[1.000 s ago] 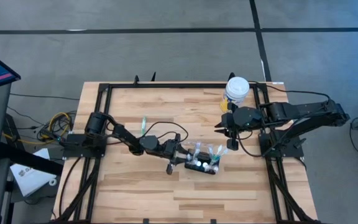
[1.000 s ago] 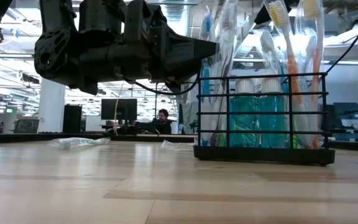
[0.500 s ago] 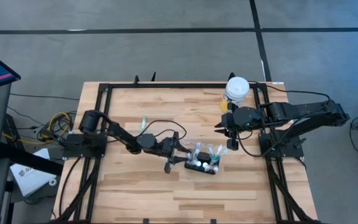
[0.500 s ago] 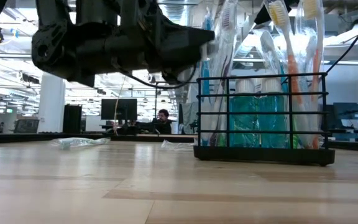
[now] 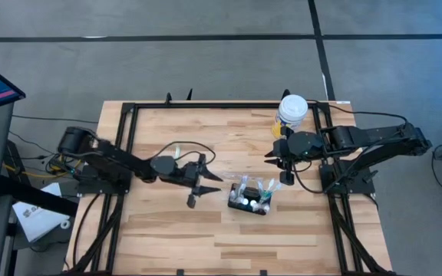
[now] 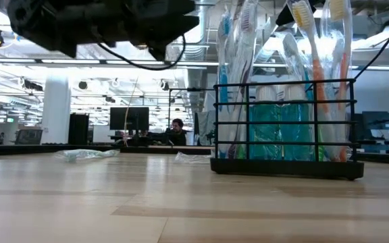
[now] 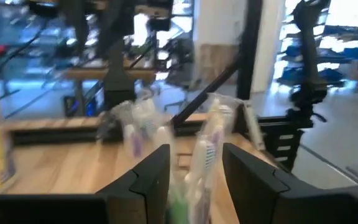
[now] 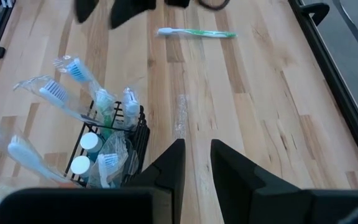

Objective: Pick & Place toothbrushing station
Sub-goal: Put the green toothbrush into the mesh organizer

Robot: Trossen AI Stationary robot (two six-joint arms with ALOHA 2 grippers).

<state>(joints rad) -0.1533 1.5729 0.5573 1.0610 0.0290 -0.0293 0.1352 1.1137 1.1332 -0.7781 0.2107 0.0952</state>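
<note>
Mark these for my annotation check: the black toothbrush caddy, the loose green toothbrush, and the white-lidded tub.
black toothbrush caddy (image 6: 286,169), low view, on its base rail.
loose green toothbrush (image 8: 197,33), right wrist view, mid-handle.
white-lidded tub (image 5: 292,106), high view, centre of its lid.

Bare wood around toothbrushing station (image 5: 249,198); left end effector (image 5: 203,184) seemingly clear.

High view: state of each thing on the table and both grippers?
toothbrushing station: upright on the table, toothbrushes inside, not held
left gripper: jaws open, empty, clear of the station
right gripper: jaws slightly apart, empty, hovering beyond the station
loose toothbrush: lying flat
white-lidded tub: upright, lid on
</note>
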